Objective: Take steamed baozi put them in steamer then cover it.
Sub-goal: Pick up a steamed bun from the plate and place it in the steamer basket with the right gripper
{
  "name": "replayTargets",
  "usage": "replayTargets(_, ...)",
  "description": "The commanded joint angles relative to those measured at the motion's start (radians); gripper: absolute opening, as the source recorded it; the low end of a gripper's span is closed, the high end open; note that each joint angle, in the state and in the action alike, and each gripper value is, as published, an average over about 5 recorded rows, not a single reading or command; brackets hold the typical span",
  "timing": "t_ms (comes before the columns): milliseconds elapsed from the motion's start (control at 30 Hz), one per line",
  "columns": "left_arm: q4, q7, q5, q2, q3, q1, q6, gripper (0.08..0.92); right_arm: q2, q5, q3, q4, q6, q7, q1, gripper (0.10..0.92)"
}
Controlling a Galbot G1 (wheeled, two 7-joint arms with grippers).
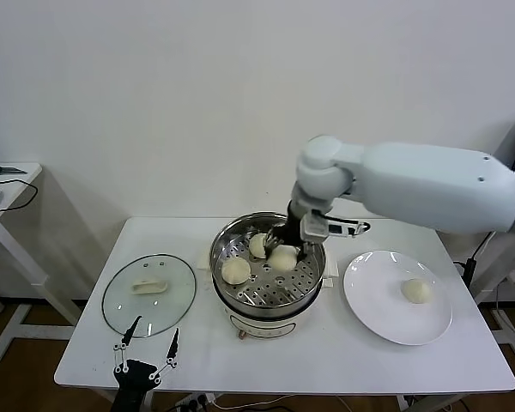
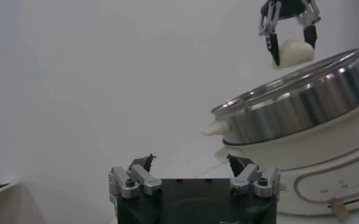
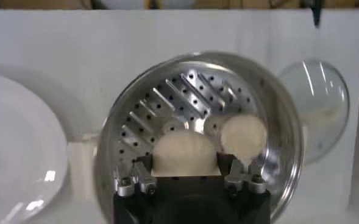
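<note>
Steamer [image 2: 301, 115]: cut off by the left wrist view's edge; its tray interior hidden behind the rim. Third baozi [image 1: 258, 245] in the head view: partly hidden behind the right gripper [image 1: 285, 246]. Plate [image 3: 21, 152]: cropped at the right wrist view's edge; glass lid [image 3: 318, 109] blurred, its handle indistinct.

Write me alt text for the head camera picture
The right gripper holds a baozi over the steel steamer, beside two already on its tray. One bun remains on the white plate; the glass lid lies left.
</note>
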Motion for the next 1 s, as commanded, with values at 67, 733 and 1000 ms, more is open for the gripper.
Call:
replayTargets(67, 0.001, -0.001, -0.001, -0.001, -0.001, -0.001, -0.003, 0.823, 0.075, -0.148, -0.002, 0.009, 0.121, 0.012, -0.083, 0.702)
replayTargets(733, 0.01, -0.003, -0.004, -0.003, -0.002, -0.007, -0.011, 0.823, 0.087, -0.232, 0.024, -0.006, 0.126, -0.031, -0.172, 0.713)
replayTargets(1000, 0.011, -0.005, -0.005, -0.002, -0.005, -0.009, -0.011, 0.823, 0.082, -0.219, 0.058, -0.002, 0.082, -0.028, -0.169, 0.801)
